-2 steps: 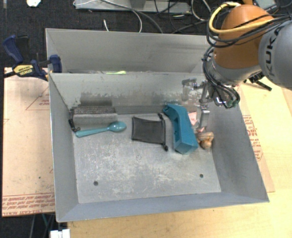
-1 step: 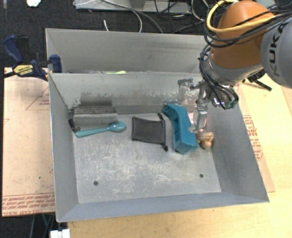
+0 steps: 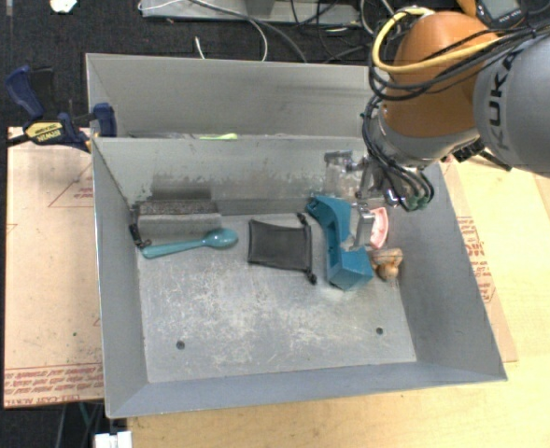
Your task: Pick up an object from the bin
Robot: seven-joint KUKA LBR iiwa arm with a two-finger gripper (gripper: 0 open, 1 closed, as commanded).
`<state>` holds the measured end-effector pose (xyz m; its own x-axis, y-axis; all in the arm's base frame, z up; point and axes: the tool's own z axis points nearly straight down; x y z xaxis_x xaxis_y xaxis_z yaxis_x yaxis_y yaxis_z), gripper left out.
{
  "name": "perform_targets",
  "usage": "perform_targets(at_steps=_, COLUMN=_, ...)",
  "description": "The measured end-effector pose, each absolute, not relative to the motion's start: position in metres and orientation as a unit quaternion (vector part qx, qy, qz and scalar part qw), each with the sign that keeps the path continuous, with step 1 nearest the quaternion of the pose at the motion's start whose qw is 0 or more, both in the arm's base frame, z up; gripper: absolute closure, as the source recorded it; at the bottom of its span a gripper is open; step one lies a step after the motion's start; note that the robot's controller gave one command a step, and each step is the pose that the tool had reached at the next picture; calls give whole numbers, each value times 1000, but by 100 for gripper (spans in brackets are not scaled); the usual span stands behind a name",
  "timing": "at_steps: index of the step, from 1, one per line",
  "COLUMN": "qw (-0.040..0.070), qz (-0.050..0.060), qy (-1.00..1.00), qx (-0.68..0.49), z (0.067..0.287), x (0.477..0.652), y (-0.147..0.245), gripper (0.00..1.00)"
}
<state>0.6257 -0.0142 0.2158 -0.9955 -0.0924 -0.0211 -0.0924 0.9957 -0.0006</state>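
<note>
Two risks with the claw point(image 3: 360, 227) low over the blue piece point(image 3: 347, 271) at the right of the bin point(image 3: 256, 343), open or clamped impossible to tell — might snag the pink scrap point(image 3: 379, 227) and brown lump point(image 3: 387, 265) just beside, or shove the piece against the black pouch point(image 3: 279, 244).

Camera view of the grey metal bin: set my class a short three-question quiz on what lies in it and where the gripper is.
1. True or false: the light blue plastic spoon lies in the left of the grey metal bin, apart from the gripper.
2. Which is nearest the gripper? A the spoon; B the blue angular plastic piece; C the flat black pouch.
3. Fill in: the pouch lies between the spoon and the ____ piece.
Key: 1 true; 2 B; 3 blue.
</note>
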Motion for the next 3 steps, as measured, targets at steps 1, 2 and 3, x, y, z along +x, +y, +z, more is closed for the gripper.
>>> perform_targets(at_steps=1, qw=1, qz=1, qy=998, qx=-59, z=187, x=634, y=4, gripper=0)
perform_targets(at_steps=2, qw=4, qz=1, qy=998, qx=-68, z=258, x=634, y=10, gripper=0)
perform_targets(at_steps=3, qw=10, qz=1, qy=995, qx=-95, z=228, x=640, y=24, gripper=0)
